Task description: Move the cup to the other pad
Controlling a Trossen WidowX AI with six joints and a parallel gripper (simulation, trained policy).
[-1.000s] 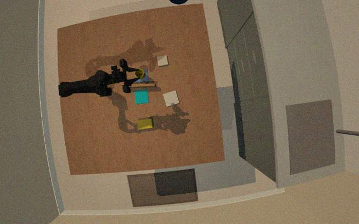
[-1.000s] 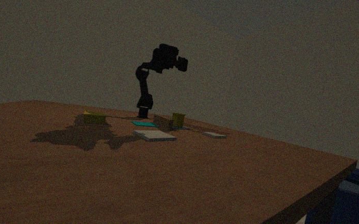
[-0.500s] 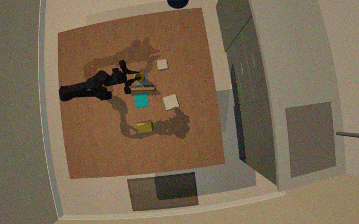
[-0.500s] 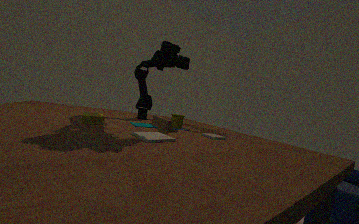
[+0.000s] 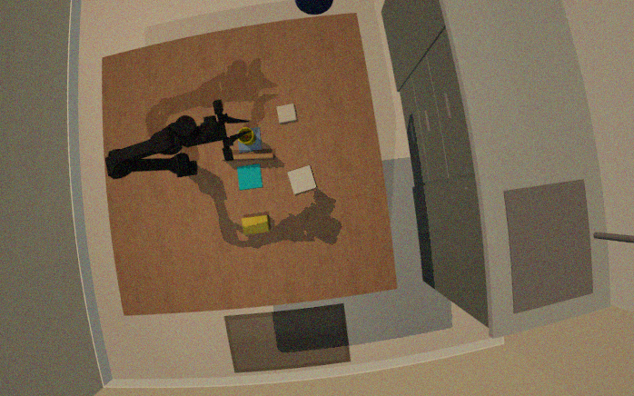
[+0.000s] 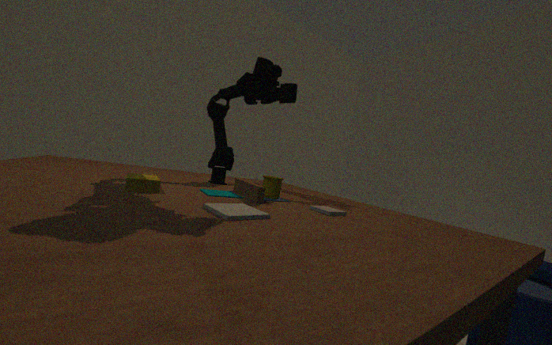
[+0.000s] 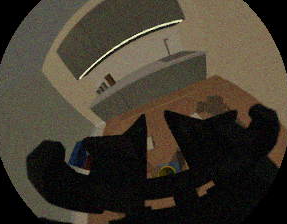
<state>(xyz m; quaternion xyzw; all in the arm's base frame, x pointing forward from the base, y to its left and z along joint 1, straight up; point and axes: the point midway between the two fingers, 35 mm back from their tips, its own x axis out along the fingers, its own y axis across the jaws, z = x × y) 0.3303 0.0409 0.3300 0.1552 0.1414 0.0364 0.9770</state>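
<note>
The yellow cup stands upright on the blue pad. Something reddish-brown shows inside it from above; single marbles cannot be made out. The teal pad is bare, on the other side of a low wooden wall. My gripper is partly open, with nothing between its fingers. It is high above the table and points out roughly level. One finger overlaps the cup in the view from above, well over it, not touching.
A small white slab lies beyond the blue pad, and a larger white slab beyond the teal pad. A yellow block sits on the far side of the teal pad from the wall.
</note>
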